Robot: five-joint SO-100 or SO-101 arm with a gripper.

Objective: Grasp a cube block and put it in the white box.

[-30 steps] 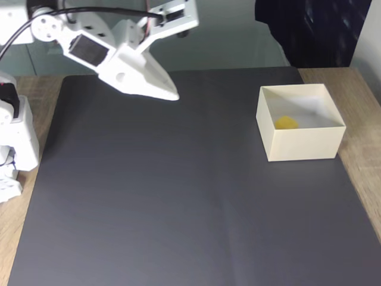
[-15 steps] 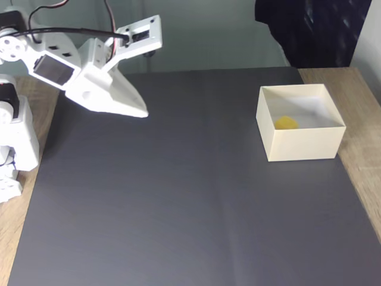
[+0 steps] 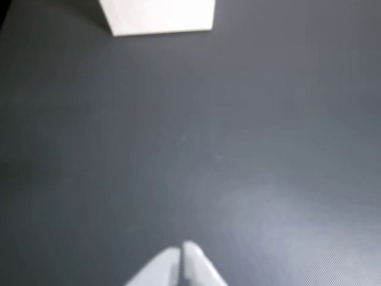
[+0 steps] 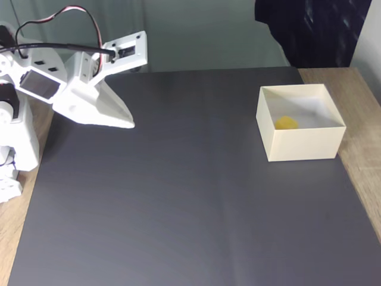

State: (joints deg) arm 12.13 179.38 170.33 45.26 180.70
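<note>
The yellow cube block (image 4: 286, 123) lies inside the white box (image 4: 300, 145), near its left wall, at the right of the dark mat in the fixed view. My gripper (image 4: 130, 125) hovers over the mat's far left, well away from the box, its fingers pressed together with nothing between them. In the wrist view the shut fingertips (image 3: 191, 249) rise from the bottom edge, and the white box (image 3: 159, 18) sits at the top, its inside hidden.
A dark grey mat (image 4: 178, 196) covers most of the wooden table (image 4: 363, 149). The arm's white base (image 4: 15, 149) stands at the left edge. A dark cloth (image 4: 309, 30) hangs behind the box at the back right.
My arm has swung left and drawn back toward its base, lowering a little. The cube and the box have stayed put.
</note>
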